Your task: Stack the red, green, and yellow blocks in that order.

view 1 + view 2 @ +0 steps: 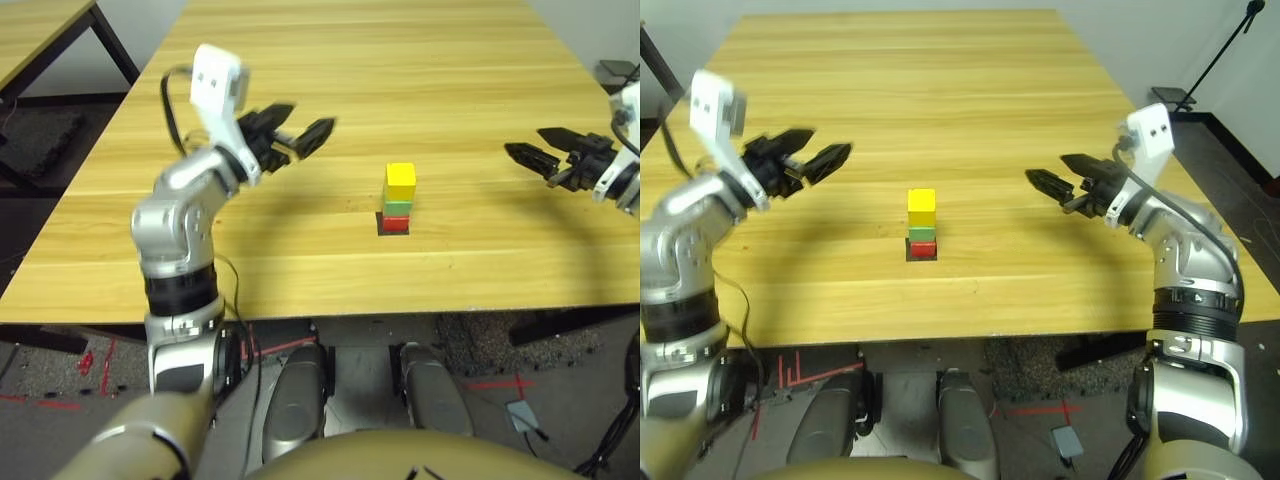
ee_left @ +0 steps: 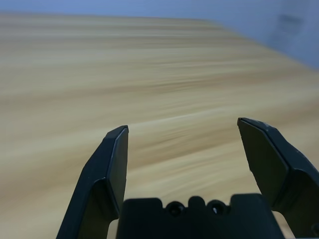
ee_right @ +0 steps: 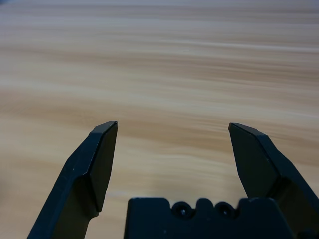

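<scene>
Three blocks stacked mid-table [image 1: 970,120]: red block [image 1: 924,249] bottom on black patch [image 1: 911,254], green block [image 1: 923,235], yellow block [image 1: 922,206] top. Left hand [image 1: 810,155] and right hand [image 1: 1060,175] released, flanking, well apart.

**Camera setup: head stereo pair plus two wrist cams**

Both eye views look forward and down from the head at the table [image 1: 300,250], a slight sideways offset between them; they share the tabletop, the stack [image 1: 922,222] and both arms. Each wrist view sits low and close behind its own fingers [image 2: 112,164] [image 3: 97,164], facing level across bare wood.
</scene>
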{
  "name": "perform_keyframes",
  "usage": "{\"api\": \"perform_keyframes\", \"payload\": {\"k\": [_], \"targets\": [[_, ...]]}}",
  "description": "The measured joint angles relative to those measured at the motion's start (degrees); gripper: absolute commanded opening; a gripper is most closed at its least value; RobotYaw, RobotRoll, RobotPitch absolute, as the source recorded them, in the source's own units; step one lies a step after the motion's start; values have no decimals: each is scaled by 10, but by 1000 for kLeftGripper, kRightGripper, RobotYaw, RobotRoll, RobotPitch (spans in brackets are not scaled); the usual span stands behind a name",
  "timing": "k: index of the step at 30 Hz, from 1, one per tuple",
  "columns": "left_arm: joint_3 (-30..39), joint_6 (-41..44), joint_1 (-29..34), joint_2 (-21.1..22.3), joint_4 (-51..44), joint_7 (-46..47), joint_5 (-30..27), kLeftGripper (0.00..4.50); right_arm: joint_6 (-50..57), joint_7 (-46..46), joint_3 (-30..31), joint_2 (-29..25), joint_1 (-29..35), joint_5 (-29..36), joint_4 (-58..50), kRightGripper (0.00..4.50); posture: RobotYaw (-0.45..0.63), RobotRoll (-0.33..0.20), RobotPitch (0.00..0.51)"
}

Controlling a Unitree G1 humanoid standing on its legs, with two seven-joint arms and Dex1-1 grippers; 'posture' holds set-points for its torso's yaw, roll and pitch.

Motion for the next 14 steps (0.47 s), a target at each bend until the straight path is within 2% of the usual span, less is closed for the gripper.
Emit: {"api": "perform_keyframes", "payload": {"k": [3, 6, 14], "targets": [[-1, -110, 35, -13, 6, 45, 23, 4463, -93, -43, -12, 0, -25, -12, 100, 4500, 108, -124, 106], [-8, -184, 49, -22, 28, 70, 27, 4463, -153, -63, -18, -3, -36, -23, 162, 4500, 108, -133, 105], [-27, -298, 67, -25, 114, 116, 37, 4463, -224, -66, -19, -16, -36, -33, 239, 4500, 105, -140, 103]]}}
